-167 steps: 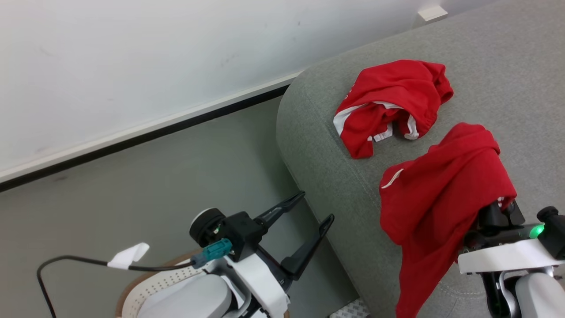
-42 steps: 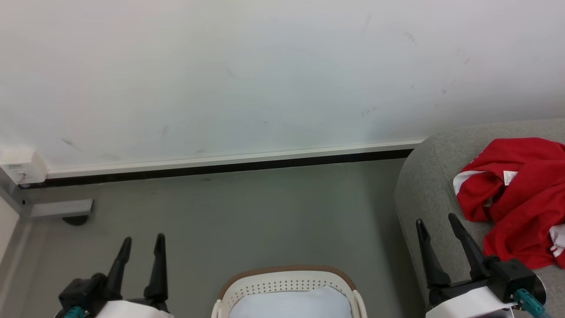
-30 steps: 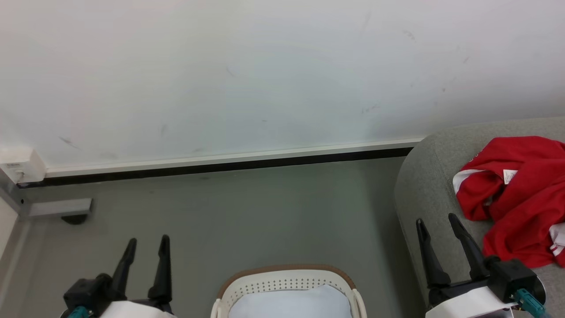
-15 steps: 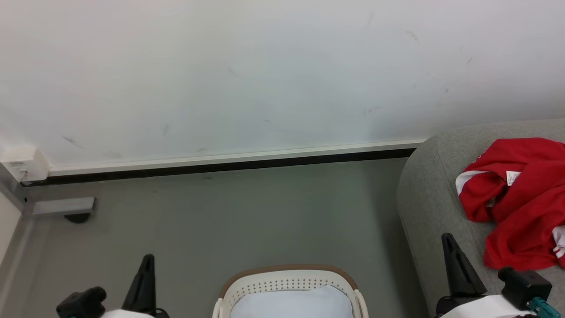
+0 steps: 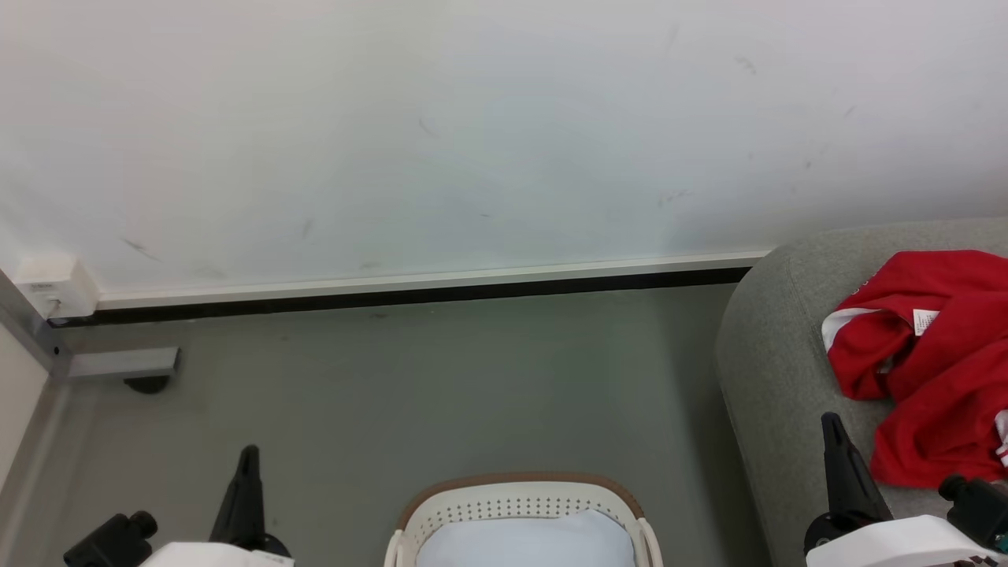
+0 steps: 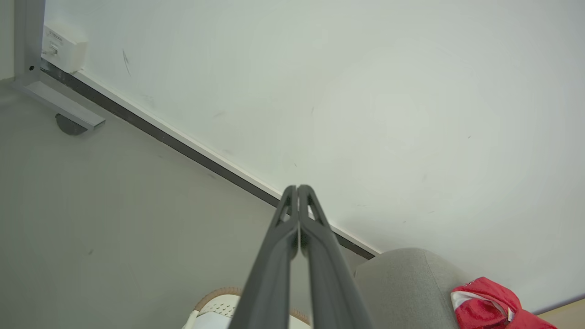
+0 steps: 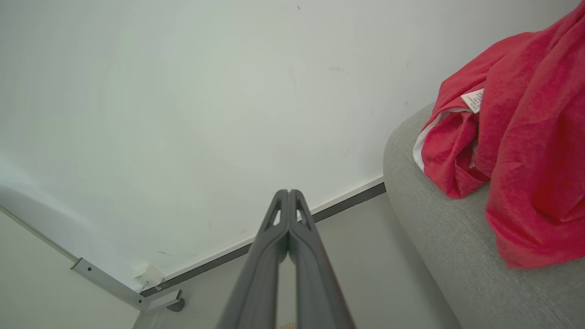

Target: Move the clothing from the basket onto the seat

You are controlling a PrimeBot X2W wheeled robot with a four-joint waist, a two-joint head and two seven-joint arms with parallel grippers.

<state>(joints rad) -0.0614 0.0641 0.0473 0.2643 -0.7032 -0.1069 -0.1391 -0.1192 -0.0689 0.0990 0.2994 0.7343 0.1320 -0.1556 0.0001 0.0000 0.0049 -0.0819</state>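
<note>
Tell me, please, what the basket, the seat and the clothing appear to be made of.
The basket: probably rigid cream plastic, smooth; punched holes. The seat: light-grey woven upholstery, matte; its grainy weave shows. The clothing: soft red fabric, perhaps cotton knit; limp crumpled folds.

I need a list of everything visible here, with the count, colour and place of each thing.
clothing: one pile, red with white trim, on the seat.
seat: one, light grey, right side.
basket: one, cream-white with brown rim, bottom centre.
cloth pad: one, white, inside the basket.
wall box: one, white, far left.
metal bar: one, grey, just below the wall box.
left gripper: one, dark, shut, lower left.
right gripper: one, dark, shut, lower right.
</note>
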